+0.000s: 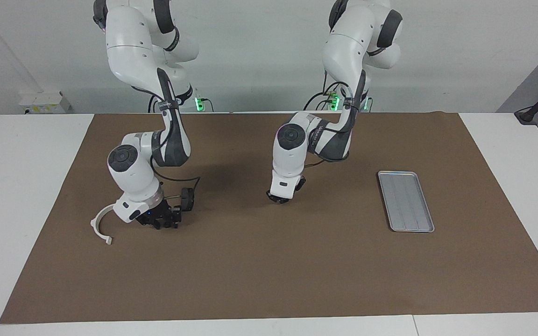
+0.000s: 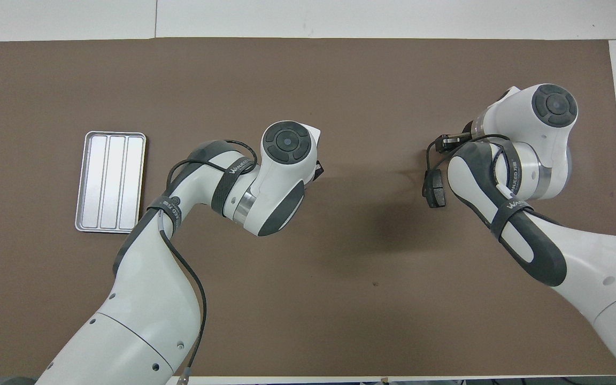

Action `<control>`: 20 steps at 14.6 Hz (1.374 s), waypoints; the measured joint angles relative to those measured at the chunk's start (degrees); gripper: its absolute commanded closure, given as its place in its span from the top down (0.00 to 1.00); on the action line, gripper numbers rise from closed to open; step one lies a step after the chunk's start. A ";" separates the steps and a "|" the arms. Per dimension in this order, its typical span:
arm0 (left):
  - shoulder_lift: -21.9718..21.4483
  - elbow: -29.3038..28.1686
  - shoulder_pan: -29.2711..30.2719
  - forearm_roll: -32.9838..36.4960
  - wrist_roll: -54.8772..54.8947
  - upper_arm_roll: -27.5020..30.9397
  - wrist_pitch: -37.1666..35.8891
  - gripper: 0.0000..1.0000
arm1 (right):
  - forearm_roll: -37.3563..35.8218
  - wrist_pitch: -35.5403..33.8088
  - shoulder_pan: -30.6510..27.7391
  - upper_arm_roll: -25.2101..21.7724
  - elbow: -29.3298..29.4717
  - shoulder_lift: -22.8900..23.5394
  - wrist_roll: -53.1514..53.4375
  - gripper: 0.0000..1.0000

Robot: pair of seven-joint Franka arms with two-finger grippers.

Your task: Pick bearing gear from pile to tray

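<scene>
at the right arm's end of the surface lies what shows of the pile [image 1: 110, 224]: a white half-ring bracket [image 1: 93, 226] flat on the brown mat [image 1: 269, 270]. just beside it, toward the middle, the right gripper [image 1: 161, 223] is down at the mat among the pile's small dark parts. its own dark body blends with them, so i cannot tell how far its jaws stand apart or whether they have hold of anything. i cannot pick out the bearing gear itself.

the left gripper [image 1: 279, 199] is low over the middle of the mat, well apart from the pile. i cannot tell the state of its jaws, or whether a small part sits between them.

the tray [image 1: 406, 200] lies at the left arm's end, well apart from both arms, and no part is visible in it.

this looks like the picking step, with nothing delivered yet. the next move calls for a firm hold on one small round piece, a clean lift that does not drag the bracket, and a carry across the mat to the tray, perhaps by way of the left arm, which is closer to it.
</scene>
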 measured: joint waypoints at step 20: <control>-19.91 -26.65 34.63 0.19 53.36 -0.07 3.60 0.00 | -3.88 -25.43 23.61 0.78 22.15 -4.02 37.48 0.00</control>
